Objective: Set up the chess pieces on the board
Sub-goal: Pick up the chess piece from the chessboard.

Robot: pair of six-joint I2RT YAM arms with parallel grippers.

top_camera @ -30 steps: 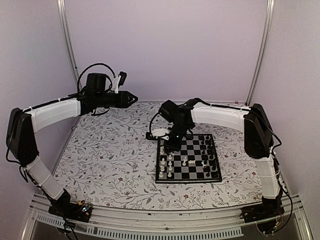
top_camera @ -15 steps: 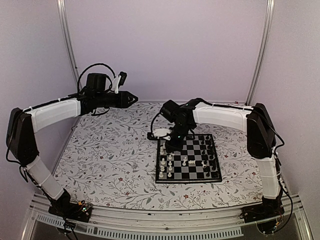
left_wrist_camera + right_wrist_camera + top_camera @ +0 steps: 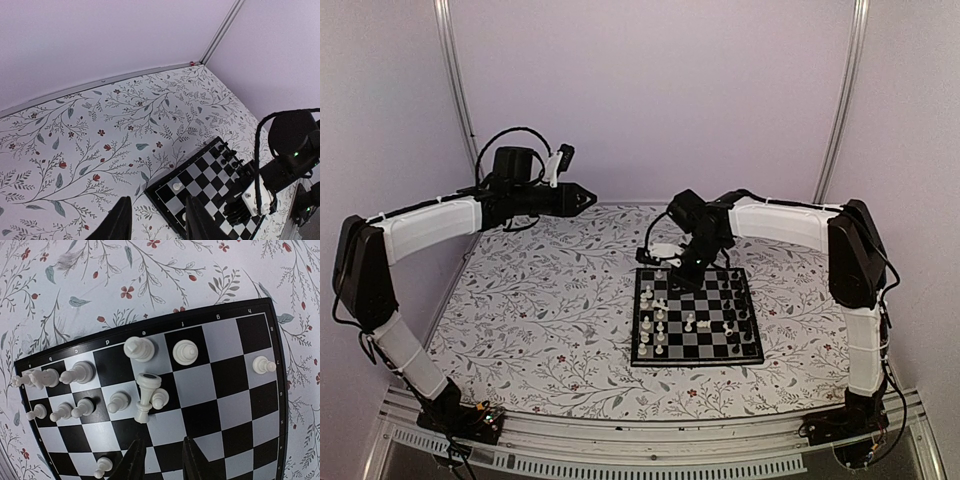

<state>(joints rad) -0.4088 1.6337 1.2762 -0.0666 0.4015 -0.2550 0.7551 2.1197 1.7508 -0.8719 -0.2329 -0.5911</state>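
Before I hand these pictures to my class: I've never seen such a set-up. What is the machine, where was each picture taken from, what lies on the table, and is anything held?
These are two robot arms bolted at the near edge of a flower-patterned table. The wide picture comes from a fixed camera above and behind them. The other two come from a camera on each wrist. On the table lies a small chessboard, with white chess pieces mainly on its left side in the wide picture and black chess pieces on its right. The left arm is raised well away from it, and the left fingers are apart and empty. The right arm reaches over the chessboard's far left corner. The right fingers are apart above the white chess pieces, holding nothing.
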